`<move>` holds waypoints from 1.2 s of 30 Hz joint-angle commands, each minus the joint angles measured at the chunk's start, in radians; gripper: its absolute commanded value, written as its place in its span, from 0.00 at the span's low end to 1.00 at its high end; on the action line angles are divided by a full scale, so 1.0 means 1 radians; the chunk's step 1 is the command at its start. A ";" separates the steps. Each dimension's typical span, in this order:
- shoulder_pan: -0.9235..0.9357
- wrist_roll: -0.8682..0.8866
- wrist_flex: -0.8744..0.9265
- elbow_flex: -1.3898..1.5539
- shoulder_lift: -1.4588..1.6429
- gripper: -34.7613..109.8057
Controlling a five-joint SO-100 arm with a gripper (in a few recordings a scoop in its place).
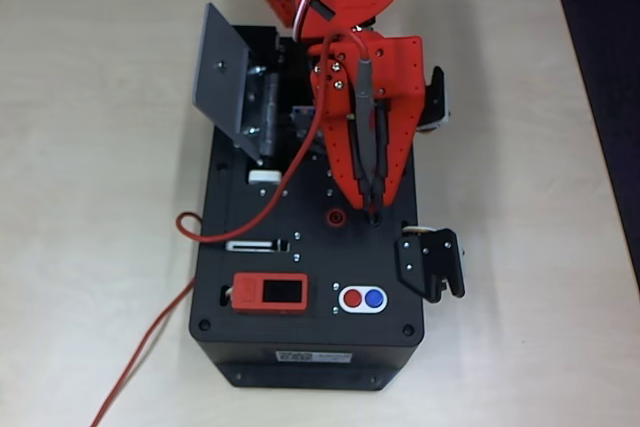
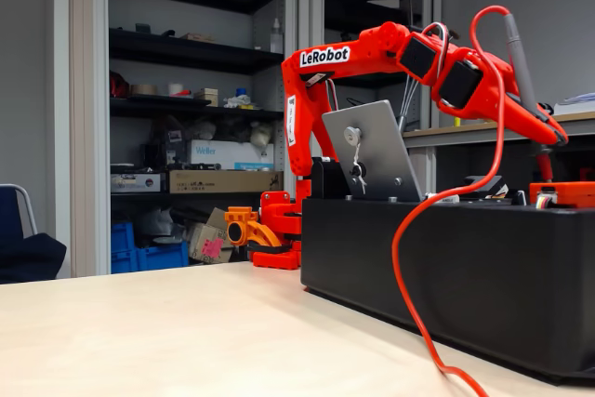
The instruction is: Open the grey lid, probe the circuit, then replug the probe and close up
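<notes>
- Two steps left — gripper (image 1: 372,202) pinching the probe (image 1: 363,117), tip at the black socket beneath.
- Next: seat probe, release, shut grey lid (image 1: 222,77) behind.

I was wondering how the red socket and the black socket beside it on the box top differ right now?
The red socket is bright red and unoccupied; the black socket is dark, and the probe, held in the gripper, points down at it. Both are small round sockets, side by side on the black box.

"LeRobot" on the red arm (image 2: 325,56), "Weller" on a shelf box (image 2: 218,152)
</notes>
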 commanded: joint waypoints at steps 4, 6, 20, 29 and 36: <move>-0.005 -0.003 0.037 -0.066 0.037 0.24; -0.003 -0.005 0.044 -0.077 0.035 0.24; -0.003 -0.005 0.061 -0.097 0.029 0.24; -0.008 0.009 0.060 -0.078 0.032 0.24; -0.008 0.014 0.064 -0.063 0.038 0.24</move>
